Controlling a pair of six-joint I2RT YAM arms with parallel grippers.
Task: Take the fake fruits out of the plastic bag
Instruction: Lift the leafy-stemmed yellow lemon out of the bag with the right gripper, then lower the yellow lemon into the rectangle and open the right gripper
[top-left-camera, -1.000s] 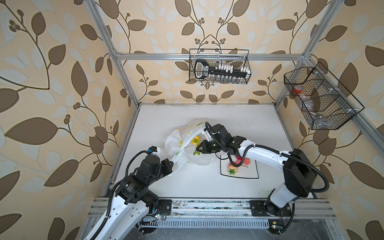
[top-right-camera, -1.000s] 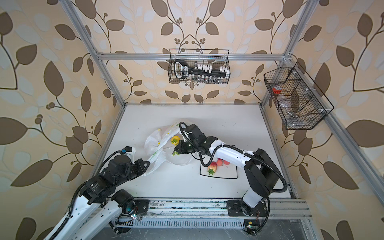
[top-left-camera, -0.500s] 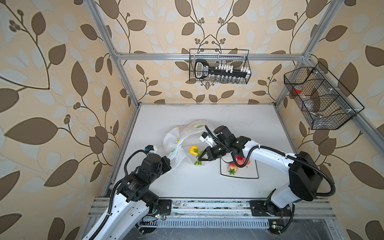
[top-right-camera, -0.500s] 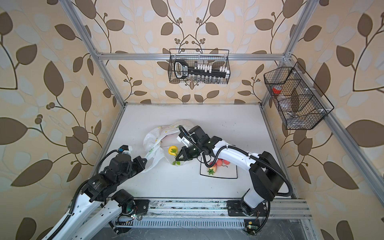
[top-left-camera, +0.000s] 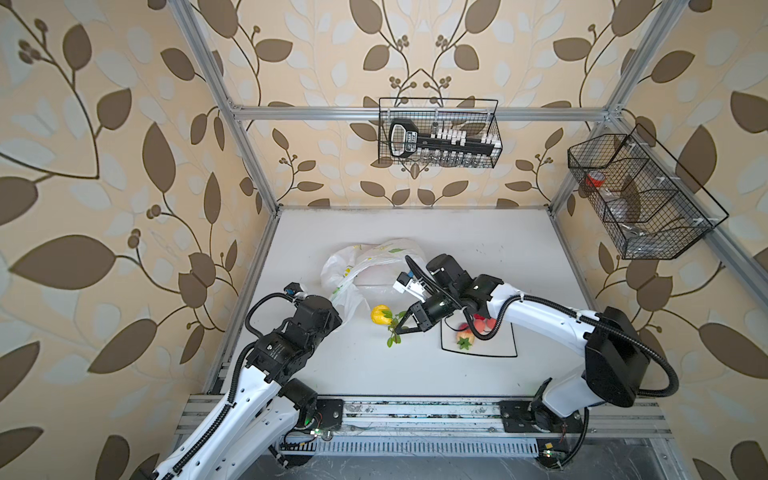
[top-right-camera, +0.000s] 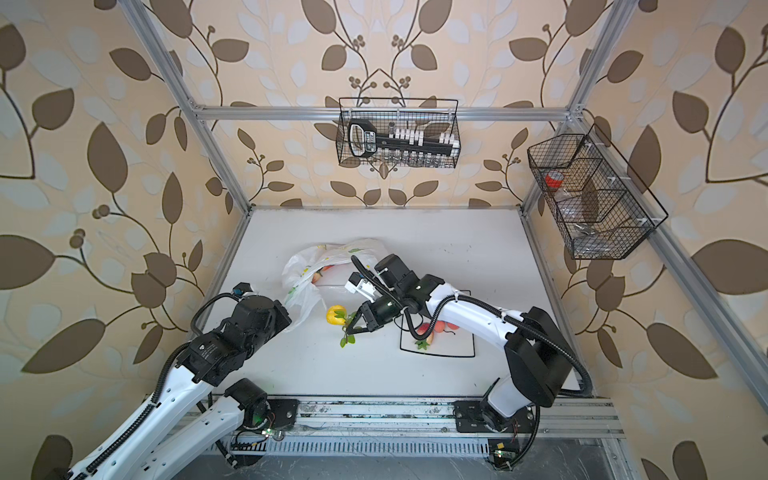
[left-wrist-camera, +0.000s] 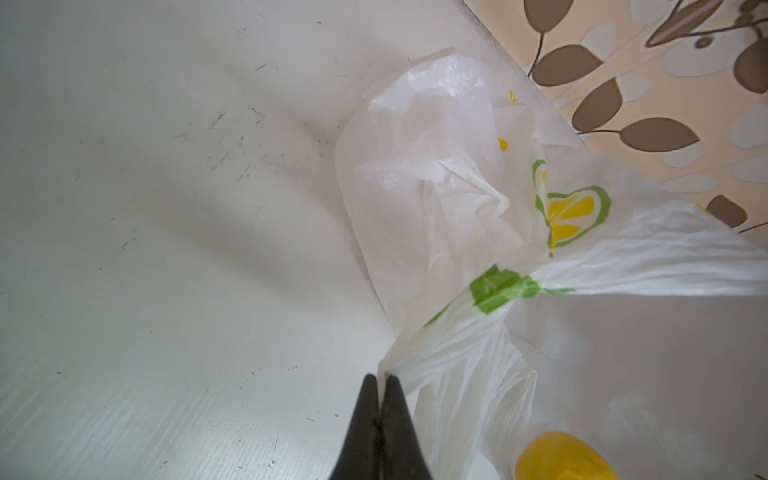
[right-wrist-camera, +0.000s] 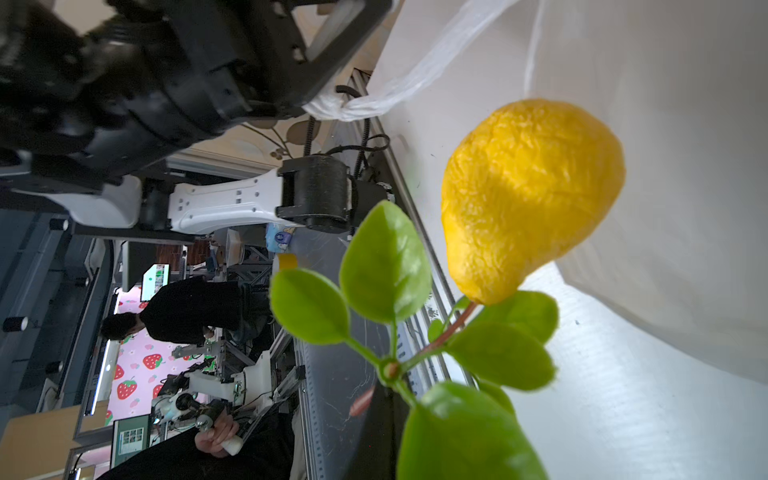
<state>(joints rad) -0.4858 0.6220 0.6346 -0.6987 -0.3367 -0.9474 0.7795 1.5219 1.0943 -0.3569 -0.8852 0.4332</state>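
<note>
Left wrist view, entry 1: left gripper (left-wrist-camera: 380, 386), jaws pinched together on a gathered strip of the plastic bag (left-wrist-camera: 436, 187); the film pulls taut away from the pinch.

Entry 2: lemon (top-left-camera: 380, 313), yellow, with a leafy sprig. It hangs at centre frame in both top views, just outside the bag's near edge. It is held clear of the table (top-left-camera: 374, 374).

Entry 3: right gripper (top-left-camera: 402, 329), closed on the lemon's green sprig, just right of the fruit.

Entry 4: plate (top-left-camera: 496, 347), square, black-rimmed, right of centre. It carries a strawberry (top-left-camera: 464, 341) and red-pink pieces, probably apples (top-left-camera: 482, 323), partly hidden by the right arm.

Entry 5: bag body, crumpled, above centre. A reddish shape (top-right-camera: 319, 275) shows through the film in a top view.

Status, as judged: several fake fruits are out and plated. The lemon is clear of the bag but not yet on the plate. At least one piece appears to lie inside.
</note>
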